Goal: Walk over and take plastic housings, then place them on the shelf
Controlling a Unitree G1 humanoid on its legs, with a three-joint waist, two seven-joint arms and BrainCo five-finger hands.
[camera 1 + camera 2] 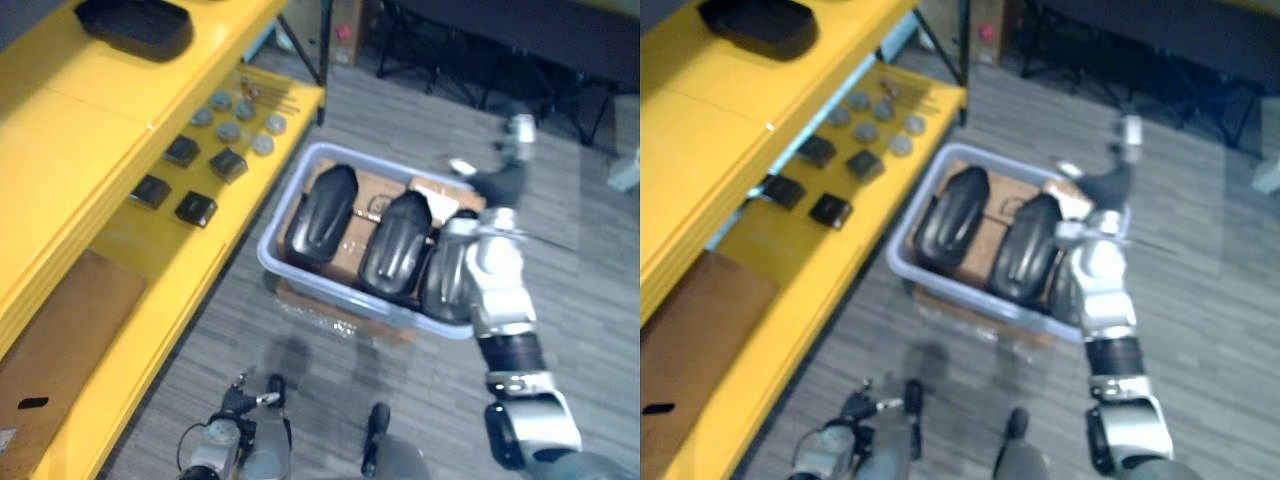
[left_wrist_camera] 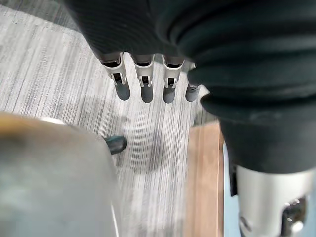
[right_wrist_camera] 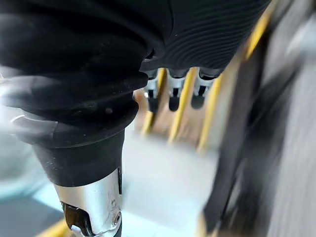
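Three glossy black, rounded plastic housings [image 1: 322,212] in one pale grey plastic bin [image 1: 300,165].
The housings stand side by side inside the bin. The right hand [image 1: 503,182], fingers straight, hovers over the bin's far right corner. The left hand [image 2: 143,79], fingers also straight, hangs well short of the bin.

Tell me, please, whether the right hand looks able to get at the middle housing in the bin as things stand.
Probably yes. The right hand hovers over the right end of the bin, fingers open, and the middle housing lies uncovered on top beside it; nothing stands between them.
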